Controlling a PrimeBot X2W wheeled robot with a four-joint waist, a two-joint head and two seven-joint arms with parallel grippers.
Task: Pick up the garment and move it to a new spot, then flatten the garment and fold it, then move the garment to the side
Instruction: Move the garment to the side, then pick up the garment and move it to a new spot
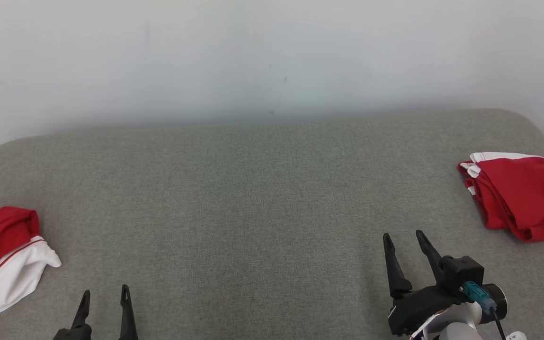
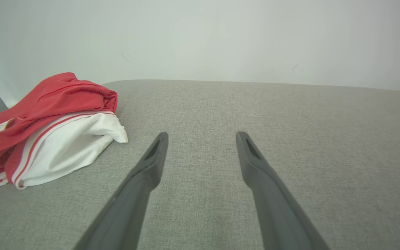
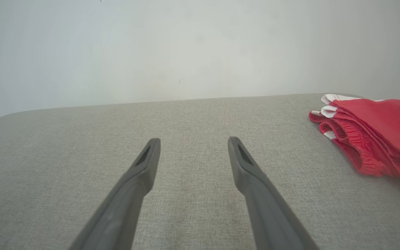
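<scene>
Noted left gripper (image 1: 105, 290) and right gripper (image 1: 403, 234) spread wide, empty, over grey cushion (image 1: 253, 198); judged folded red garment (image 1: 522, 193) at right edge done, crumpled red-and-white garment (image 1: 3, 255) at left edge untouched.

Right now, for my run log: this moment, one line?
left pincer: open | right pincer: open | left garment: crumpled, untouched | right garment: folded, untouched

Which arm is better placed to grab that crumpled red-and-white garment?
Probably left: the left gripper, open, is close beside the crumpled red-and-white garment, while the right gripper is far across the grey fabric surface.
</scene>
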